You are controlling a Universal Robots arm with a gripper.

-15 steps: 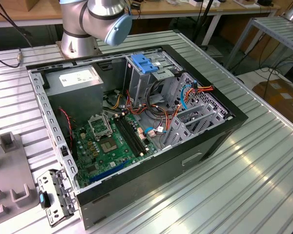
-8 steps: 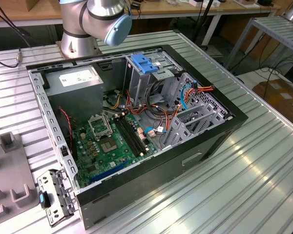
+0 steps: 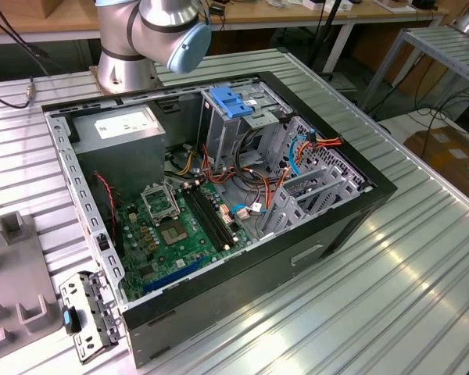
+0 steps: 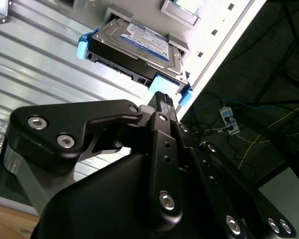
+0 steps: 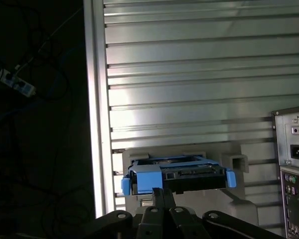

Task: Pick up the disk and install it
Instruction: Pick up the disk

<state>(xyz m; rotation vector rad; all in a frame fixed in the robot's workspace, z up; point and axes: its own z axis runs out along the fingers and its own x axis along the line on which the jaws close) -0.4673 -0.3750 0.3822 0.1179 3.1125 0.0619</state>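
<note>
Standing on edge in a grey holder on the ribbed table, the disk rests with its label facing sideways and its blue rails outward. This is presumably so that the tab end meets the approach and can be taken cleanly. The gripper sits just beside that blue tab. Its jaws look closed together with nothing between them, though I cannot tell whether the tips touch the tab. Both wrist views carry the disk. The second wrist view gives its label and long edge, while the first wrist view looks at it end-on and also catches the rear of the computer case. The exterior view adds what they lack: the computer case lies on its side with the inside facing up, ready for fitting. A blue drive cage sits at about one o'clock within it, and the arm's base stands at the case's eleven o'clock
</note>
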